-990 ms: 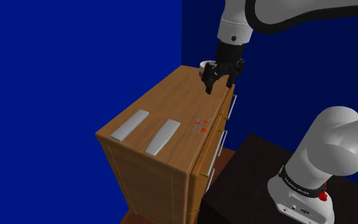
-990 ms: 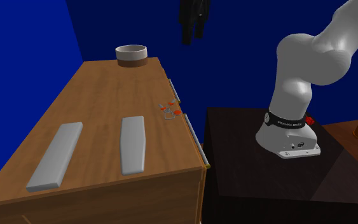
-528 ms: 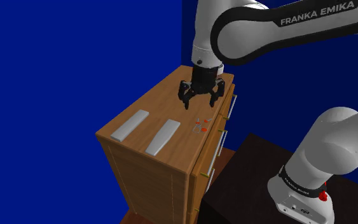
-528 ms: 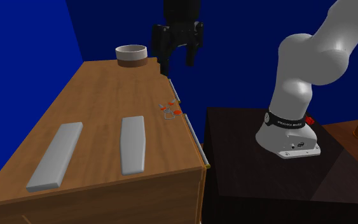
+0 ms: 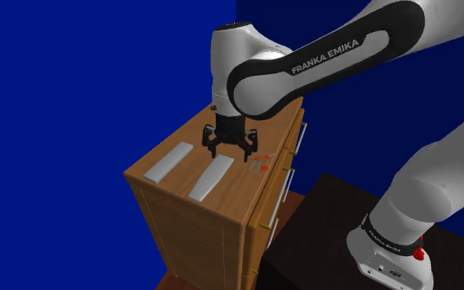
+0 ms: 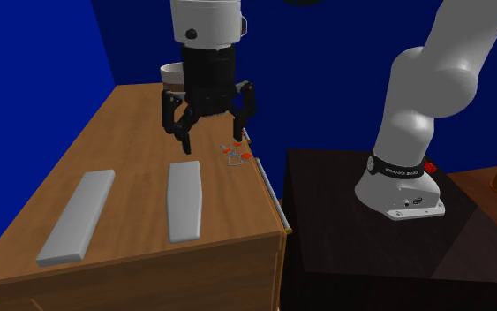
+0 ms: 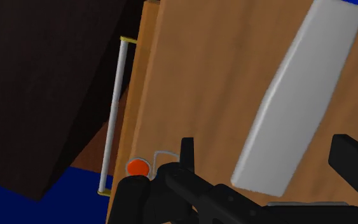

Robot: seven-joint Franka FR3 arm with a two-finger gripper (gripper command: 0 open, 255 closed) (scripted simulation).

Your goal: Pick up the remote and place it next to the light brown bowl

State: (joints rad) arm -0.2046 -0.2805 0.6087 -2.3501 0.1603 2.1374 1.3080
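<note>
Two flat grey slabs lie on the wooden dresser top (image 6: 131,132). The remote (image 6: 184,199) (image 5: 212,176) nearer the drawer side is the one below my gripper; in the wrist view this remote (image 7: 298,102) runs between the fingers, untouched. My black gripper (image 6: 209,140) (image 5: 230,151) (image 7: 266,146) hangs open just above the remote's far end, holding nothing. The light brown bowl (image 6: 169,72) stands at the dresser's far edge, mostly hidden behind the hand in the second exterior view.
The second grey slab (image 6: 77,215) (image 5: 169,161) lies parallel, farther from the drawers. Small red-orange bits (image 6: 237,155) (image 7: 137,167) sit by the drawer-side edge above a metal handle (image 7: 112,114). The dark stand (image 6: 370,238) adjoins the dresser.
The gripper came down from high beside the bowl and travelled over the dresser top toward the remotes, turning as it went. It stayed open. Nothing on the dresser moved.
</note>
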